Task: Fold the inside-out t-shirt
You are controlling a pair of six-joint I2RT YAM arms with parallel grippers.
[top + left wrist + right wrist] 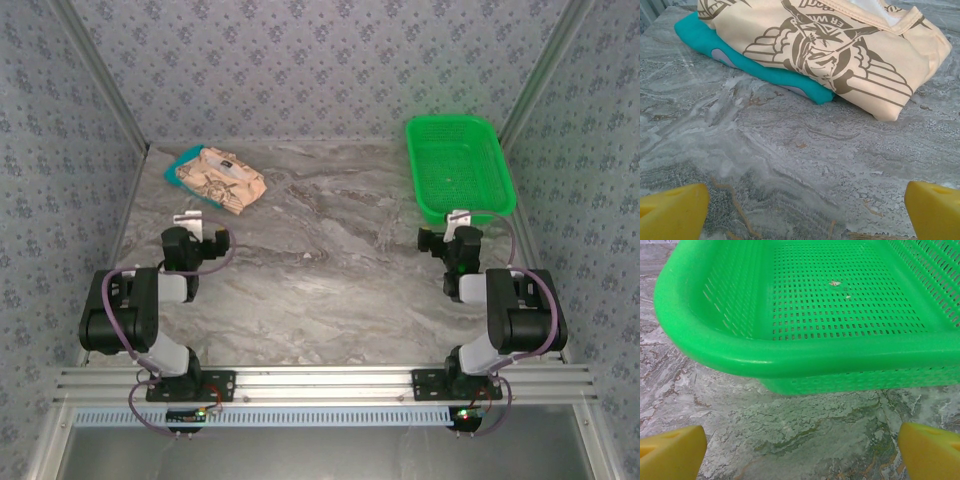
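While both arms crouch at the near edge, the left gripper (801,214) and the right gripper (800,454) hold their blunt yellow fingertips wide apart over the glossy, grey-veined marble table (330,290). Just ahead of the right one stands the green perforated plastic basket (790,357), rounded rim toward it. Ahead of the left one, in the far-left corner, the peach-beige cloth t-shirt with brown nautical prints (222,182) lies as a soft folded bundle atop the teal folded shirt (765,75). Its long axis runs diagonally from that corner toward the table's middle. Bare marble lies between bundle and basket.
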